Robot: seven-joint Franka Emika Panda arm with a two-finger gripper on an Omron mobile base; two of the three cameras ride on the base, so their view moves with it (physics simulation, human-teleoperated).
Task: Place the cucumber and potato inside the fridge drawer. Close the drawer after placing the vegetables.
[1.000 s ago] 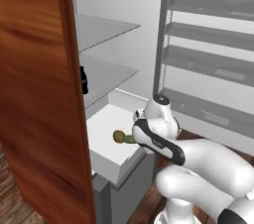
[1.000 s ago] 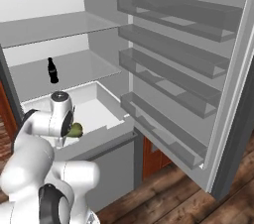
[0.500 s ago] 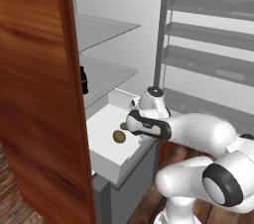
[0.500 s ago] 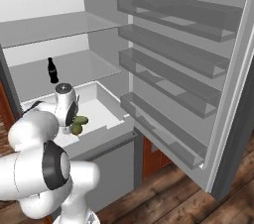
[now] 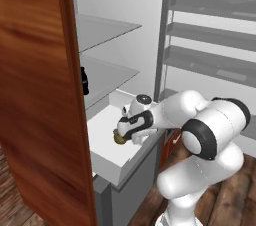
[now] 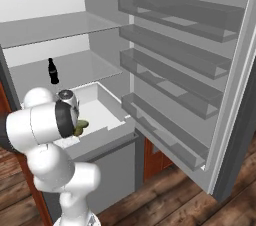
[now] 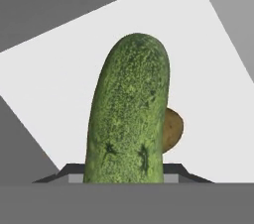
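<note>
Now, with our tool (image 5: 121, 137) clamped on the cucumber (image 7: 130, 114) low over the open drawer (image 6: 102, 114), just beside the potato (image 7: 172, 130) on its floor, we should let go gently, lift clear, then push the drawer shut.

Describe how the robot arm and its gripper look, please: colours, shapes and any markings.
The arm is made of glossy white, rounded segments with dark grey to black bands at the joints. No cables or markings are visible. The gripper sits on a white hand with a dark band; its finger tips are small and dark.

Cucumber (image 7: 129, 114) over open fridge drawer (image 5: 112, 157), potato (image 7: 172, 130) inside
</note>
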